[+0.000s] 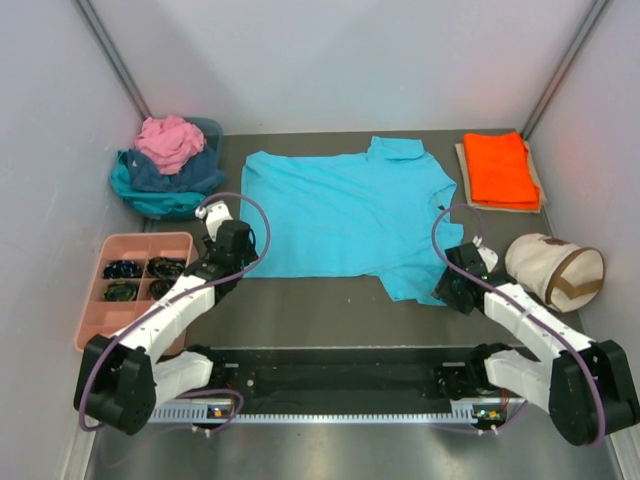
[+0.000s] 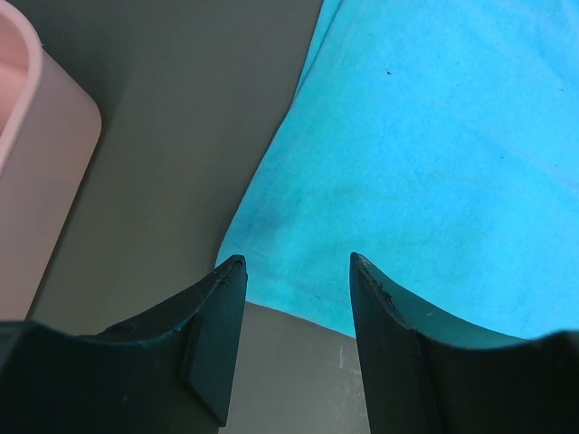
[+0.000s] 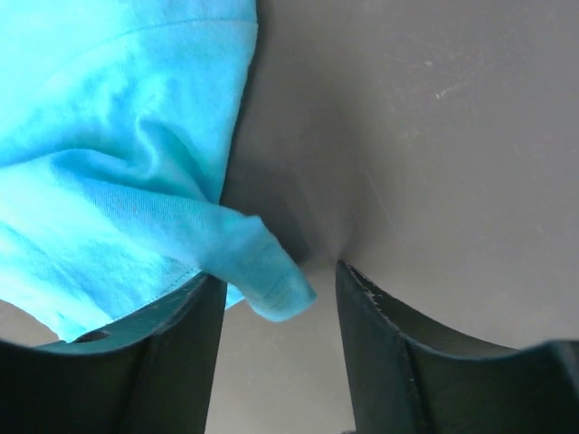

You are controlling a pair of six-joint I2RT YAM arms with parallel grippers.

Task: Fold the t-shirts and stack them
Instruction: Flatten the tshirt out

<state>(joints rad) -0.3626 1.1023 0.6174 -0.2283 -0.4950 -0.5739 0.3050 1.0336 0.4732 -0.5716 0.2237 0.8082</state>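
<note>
- At the far left, a loose heap of pink, navy and teal cloth t-shirts [image 1: 165, 160] sits close beside the left arm.
- The left fingers [image 1: 240, 258] stand parted and empty. The near-left hem corner of the bright turquoise short-sleeved t-shirt [image 1: 345, 215] lies just ahead of their tips.
- That shirt lies spread flat on the dark grey table [image 1: 330, 310], collar right, hem left. The hem runs near to far at the left; the right arm is at the near sleeve.
- The right fingers [image 1: 445, 290] are parted too, with the rumpled near-right corner lying between them, not clamped.
- At the far right rests a folded orange t-shirt [image 1: 500, 168].
</note>
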